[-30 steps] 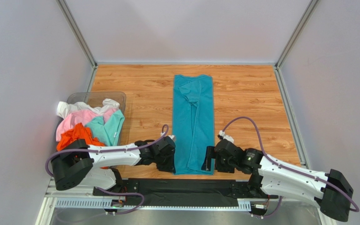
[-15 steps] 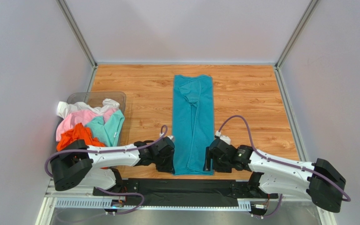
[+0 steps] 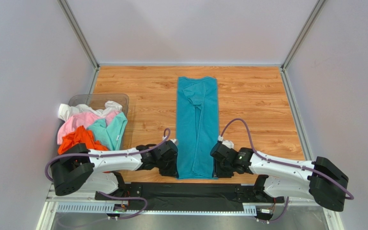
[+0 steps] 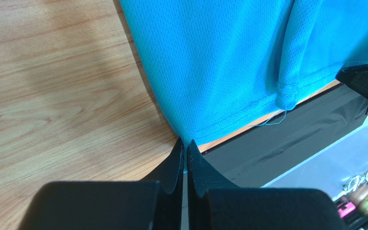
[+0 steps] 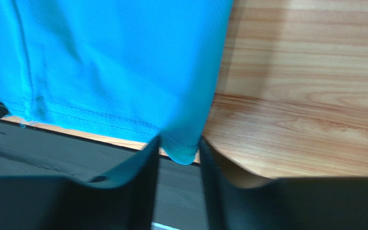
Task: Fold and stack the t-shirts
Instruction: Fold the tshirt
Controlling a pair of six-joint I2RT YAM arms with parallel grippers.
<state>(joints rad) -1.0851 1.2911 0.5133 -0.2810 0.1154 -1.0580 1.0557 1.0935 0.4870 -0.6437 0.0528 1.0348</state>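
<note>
The teal t-shirt [image 3: 198, 124] lies folded lengthwise into a long narrow strip down the middle of the wooden surface [image 3: 142, 91]. It runs from near the far edge to the near edge, where its hem meets a black strip [image 3: 190, 191].

The left claw [image 3: 174, 168] is at the hem's near-left corner. In the left wrist view its fingers are pressed together, pinching that corner of the cloth at their tips. A loose thread [image 4: 272, 120] hangs from the hem further along.

The right claw [image 3: 218, 167] is at the near-right corner. Its fingers stand apart on either side of the hem corner, and the cloth droops between them without being squeezed flat.

At the left edge of the surface a clear bin [image 3: 118, 98] holds the other shirts in a crumpled heap. The white shirt [image 3: 73, 111] is farthest back, the pink shirt [image 3: 75, 125] is beneath it, the orange shirt [image 3: 78, 138] is nearest, and the light aqua shirt [image 3: 111, 130] is on the side towards the teal one.
</note>
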